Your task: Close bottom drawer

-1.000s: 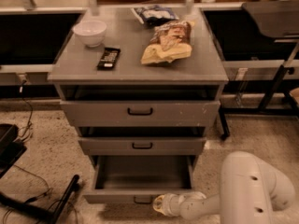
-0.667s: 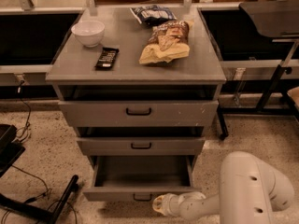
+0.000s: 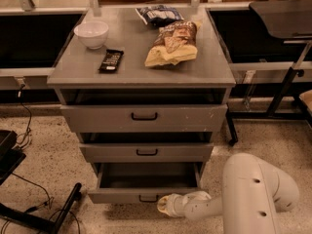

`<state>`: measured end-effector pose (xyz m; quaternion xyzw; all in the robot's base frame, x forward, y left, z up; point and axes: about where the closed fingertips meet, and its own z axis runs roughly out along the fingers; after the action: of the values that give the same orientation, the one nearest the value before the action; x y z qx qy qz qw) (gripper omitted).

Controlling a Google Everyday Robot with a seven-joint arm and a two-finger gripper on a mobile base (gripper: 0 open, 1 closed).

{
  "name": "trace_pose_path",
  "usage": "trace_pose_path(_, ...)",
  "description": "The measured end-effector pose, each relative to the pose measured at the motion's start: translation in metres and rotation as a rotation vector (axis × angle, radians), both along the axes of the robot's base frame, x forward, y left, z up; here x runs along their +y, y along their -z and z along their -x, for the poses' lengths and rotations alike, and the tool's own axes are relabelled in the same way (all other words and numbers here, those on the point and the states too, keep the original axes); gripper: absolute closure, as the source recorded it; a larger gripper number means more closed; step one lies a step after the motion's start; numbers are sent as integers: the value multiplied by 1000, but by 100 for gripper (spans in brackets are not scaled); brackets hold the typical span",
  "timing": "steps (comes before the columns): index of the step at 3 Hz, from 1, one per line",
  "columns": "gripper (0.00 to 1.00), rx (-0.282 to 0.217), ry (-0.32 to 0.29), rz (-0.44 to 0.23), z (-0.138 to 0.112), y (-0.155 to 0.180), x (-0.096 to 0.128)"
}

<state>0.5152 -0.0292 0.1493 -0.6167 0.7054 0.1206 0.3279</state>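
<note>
Bottom drawer, lowest of 3 in the grey cabinet, stands pulled out. The gripper sits low against its front panel, beside the handle, apparently placed to push; whether it is spread or closed cannot be told.

End effector at bottom drawer front, arm cropped below.

Looks like a robotics lab or office test space tbh: speckled hard floor around the grey cabinet, loose cables left of it, a metal-legged desk to its right, a snack bag on its surface. The gripper sits at the cabinet's bottom drawer front.
</note>
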Motion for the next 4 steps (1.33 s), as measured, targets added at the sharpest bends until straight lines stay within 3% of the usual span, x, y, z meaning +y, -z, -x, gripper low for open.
trace_pose_path(1, 100, -38, -9, 10, -33, -7, 4)
trace_pose_path(2, 100, -45, -10, 12, -37, -8, 4)
trace_pose_path(3, 100, -78, -11, 19, -68, -13, 2)
trace_pose_path(4, 100, -79, -11, 19, -67, -13, 2)
